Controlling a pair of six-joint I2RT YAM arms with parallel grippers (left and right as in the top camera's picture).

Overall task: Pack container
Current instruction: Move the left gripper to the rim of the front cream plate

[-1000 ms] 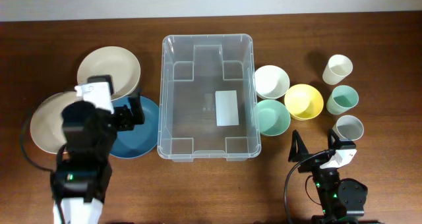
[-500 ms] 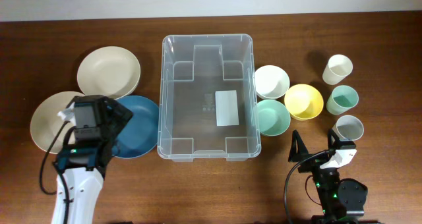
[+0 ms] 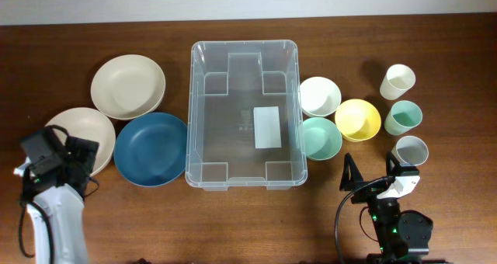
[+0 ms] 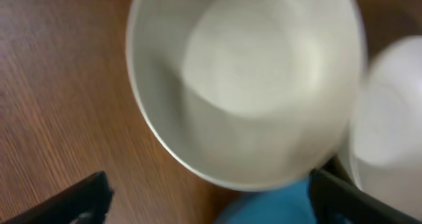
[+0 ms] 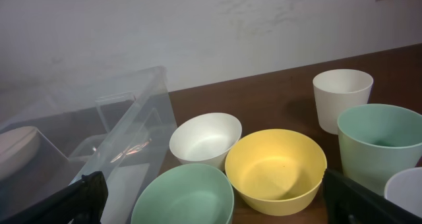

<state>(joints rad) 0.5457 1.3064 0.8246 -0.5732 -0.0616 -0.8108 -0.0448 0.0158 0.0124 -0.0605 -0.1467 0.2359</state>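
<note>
The container (image 3: 227, 132) is a large clear bin at the table's middle, empty, with a white label (image 3: 268, 127) on its base; its corner shows in the right wrist view (image 5: 105, 135). My left gripper (image 3: 84, 157) is open and empty over the near edge of a beige plate (image 3: 74, 128). In the left wrist view the open fingers (image 4: 211, 204) frame that plate (image 4: 244, 85) and the blue plate (image 4: 277, 207). My right gripper (image 3: 370, 178) is open and empty at the front right, below the bowls; it also shows in the right wrist view (image 5: 217, 214).
A second beige plate (image 3: 128, 85) and a blue plate (image 3: 151, 149) lie left of the bin. Right of it are a white bowl (image 3: 319, 95), a mint bowl (image 3: 321, 137), a yellow bowl (image 3: 357, 119), and cream (image 3: 397, 81), mint (image 3: 404, 118) and grey (image 3: 410, 151) cups.
My left arm has drawn back from over the blue plate to the front left, uncovering the blue plate. The right arm has not moved.
</note>
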